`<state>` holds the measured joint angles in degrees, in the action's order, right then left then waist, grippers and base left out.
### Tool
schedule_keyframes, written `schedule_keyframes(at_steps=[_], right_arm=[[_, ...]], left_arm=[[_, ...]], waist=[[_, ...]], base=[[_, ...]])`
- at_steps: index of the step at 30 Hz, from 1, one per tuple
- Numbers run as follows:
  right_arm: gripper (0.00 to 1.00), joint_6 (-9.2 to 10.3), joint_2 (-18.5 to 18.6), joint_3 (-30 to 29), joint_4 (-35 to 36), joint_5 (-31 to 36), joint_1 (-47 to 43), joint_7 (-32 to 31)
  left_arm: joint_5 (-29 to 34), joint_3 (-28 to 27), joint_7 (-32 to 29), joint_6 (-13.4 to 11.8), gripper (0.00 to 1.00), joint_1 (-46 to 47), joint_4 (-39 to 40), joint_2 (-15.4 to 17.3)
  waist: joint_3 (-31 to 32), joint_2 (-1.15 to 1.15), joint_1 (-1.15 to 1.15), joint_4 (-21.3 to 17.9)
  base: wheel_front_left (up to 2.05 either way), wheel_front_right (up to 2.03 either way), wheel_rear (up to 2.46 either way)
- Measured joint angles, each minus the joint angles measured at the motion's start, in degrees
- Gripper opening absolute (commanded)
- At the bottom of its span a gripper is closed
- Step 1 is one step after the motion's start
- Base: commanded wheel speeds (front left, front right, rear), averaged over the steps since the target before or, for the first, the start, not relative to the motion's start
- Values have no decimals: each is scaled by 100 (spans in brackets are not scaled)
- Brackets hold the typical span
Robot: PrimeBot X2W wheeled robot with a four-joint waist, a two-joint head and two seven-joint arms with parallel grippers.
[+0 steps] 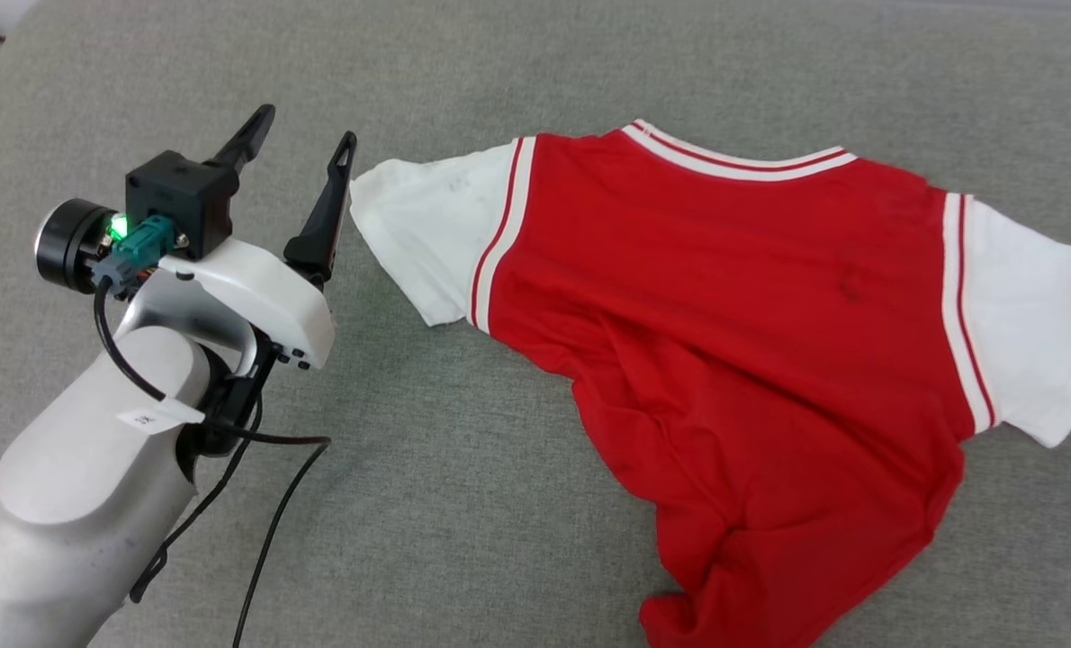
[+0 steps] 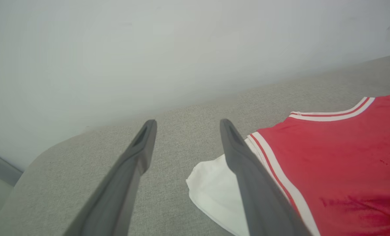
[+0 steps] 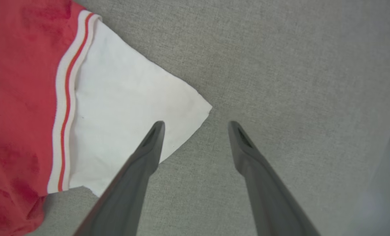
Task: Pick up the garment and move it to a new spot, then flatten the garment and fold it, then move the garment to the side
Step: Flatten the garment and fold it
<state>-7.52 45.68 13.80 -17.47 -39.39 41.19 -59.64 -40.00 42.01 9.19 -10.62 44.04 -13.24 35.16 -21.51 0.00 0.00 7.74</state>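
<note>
1. Now the shirt [image 1: 733, 297] lies on a grey fabric surface [image 1: 463, 504], to the right of centre in the head view, with a plain red face up.
2. Its striped collar [image 1: 738, 160] is at the far edge, and a white sleeve spreads out on each side, each joined to the red body by a red-and-white stripe.
3. The upper body lies fairly flat. Toward the near edge the red cloth narrows, creases and bunches into folds [image 1: 724, 576].
4. The left gripper [image 1: 307, 123] is at the left of the head view, just beside the nearer sleeve [image 1: 418, 234], with its two dark fingers spread apart and nothing between them.
5. Its inner finger [image 1: 324, 216] runs close along that sleeve's outer edge; it does not touch the cloth.
6. A green light [image 1: 120, 225] glows on the left wrist, and black cable [image 1: 274, 531] hangs down from the pale forearm.
7. In the left wrist view that gripper's fingers point across bare grey fabric toward a pale wall [image 2: 116, 49], with the sleeve and red body off to the right.
8. The right gripper [image 3: 196, 123] is also spread wide and holds nothing.
9. In the right wrist view, one finger [image 3: 142, 157] overlaps the outer corner of the other sleeve [image 3: 123, 108], and the second finger is over bare grey fabric beside it.
10. The right gripper's fingers sit above the cloth.
</note>
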Motion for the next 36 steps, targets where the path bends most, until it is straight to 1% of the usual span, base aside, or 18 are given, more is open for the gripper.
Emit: schedule_keyframes(at_steps=[4,8,10,14,15,16,19,22,26,32,36], right_arm=[[100,1,-135,47,-291,91,103,-15],[100,3,-220,279,-434,121,73,31],[100,3,-178,403,-453,93,28,23],[100,7,-199,471,-519,-13,2,250],[42,13,-199,505,-517,-46,2,339],[0,12,-198,539,-513,-63,-3,458],[0,2,-227,623,-482,-89,14,920],[0,-1,-204,713,-364,-109,21,1317],[0,-1,4,848,57,-209,53,1664],[0,-1,404,966,688,-389,-69,1978],[0,-1,598,950,1005,-437,-174,2076]], left_arm=[[10,-8,8,-8,100,124,43,-54],[46,10,1,1,100,229,30,-98],[57,13,3,3,100,261,8,-103],[56,13,18,30,100,309,-80,-111],[46,11,26,33,100,309,-103,-111],[42,11,33,37,100,310,-138,-110],[31,11,32,69,100,314,-238,-83],[-3,18,-4,153,100,338,-363,-13],[-41,67,-275,334,100,475,-464,142],[-166,194,-1067,736,100,934,-505,333],[-374,258,-1861,1051,100,1376,-619,424]], waist=[[-245,0,0,97],[-454,0,0,163],[-527,0,0,174],[-574,0,0,126],[-566,0,0,109],[-551,0,0,93],[-460,0,0,35],[-307,0,0,-27],[-64,0,0,-144],[159,0,0,-385],[158,0,0,-521]], base=[[0,0,0],[0,0,0],[0,0,0],[0,0,0],[0,0,0],[0,0,0],[0,0,0],[0,0,0],[0,0,0],[0,0,0],[0,0,0]])
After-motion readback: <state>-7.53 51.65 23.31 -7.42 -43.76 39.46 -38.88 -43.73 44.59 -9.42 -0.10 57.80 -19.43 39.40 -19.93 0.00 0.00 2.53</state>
